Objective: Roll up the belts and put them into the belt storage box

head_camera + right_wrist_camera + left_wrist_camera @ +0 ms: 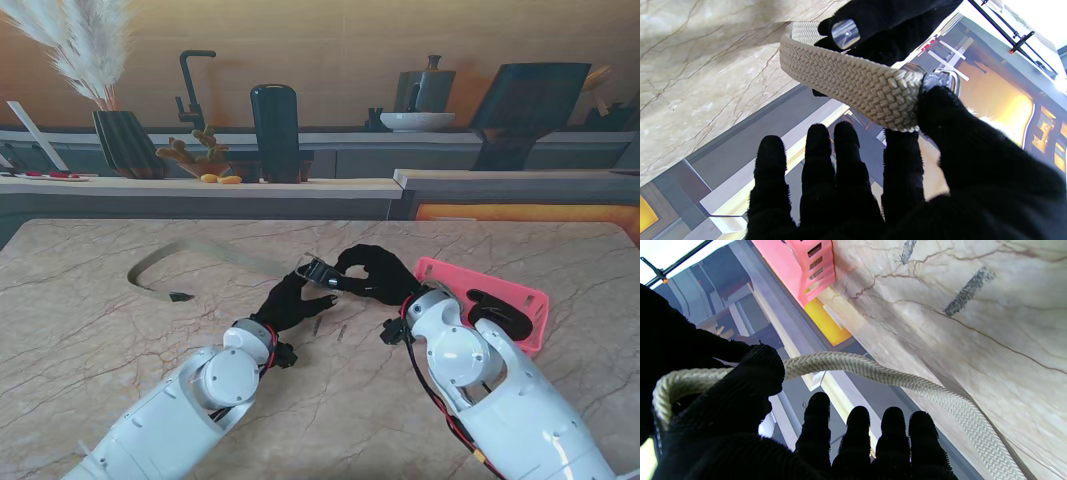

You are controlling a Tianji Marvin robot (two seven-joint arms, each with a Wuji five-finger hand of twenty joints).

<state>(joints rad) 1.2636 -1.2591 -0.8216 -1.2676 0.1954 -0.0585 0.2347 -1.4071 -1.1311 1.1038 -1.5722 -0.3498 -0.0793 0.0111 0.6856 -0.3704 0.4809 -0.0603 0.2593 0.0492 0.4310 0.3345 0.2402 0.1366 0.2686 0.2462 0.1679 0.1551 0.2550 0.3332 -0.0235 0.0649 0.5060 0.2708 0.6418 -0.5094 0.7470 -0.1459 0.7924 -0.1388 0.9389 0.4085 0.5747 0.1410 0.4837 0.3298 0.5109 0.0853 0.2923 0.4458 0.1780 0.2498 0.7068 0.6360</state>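
Observation:
A beige woven belt [200,250] lies in a loop on the marble table, its free tip [180,296] at the left and its metal buckle [318,270] lifted at the middle. My left hand [295,300] and right hand [375,272], both in black gloves, meet at the buckle end. The left wrist view shows the belt [873,368] passing behind my thumb [760,370]. In the right wrist view my thumb [940,110] and forefinger clamp the belt [846,78]. The pink belt storage box [520,295] stands at the right, with a dark item [500,312] inside.
Two short dark marks [342,332] sit on the table nearer to me than the hands. Beyond the table's far edge a counter carries a vase with pampas grass [125,140], a black bottle [275,130] and a white bowl [417,121].

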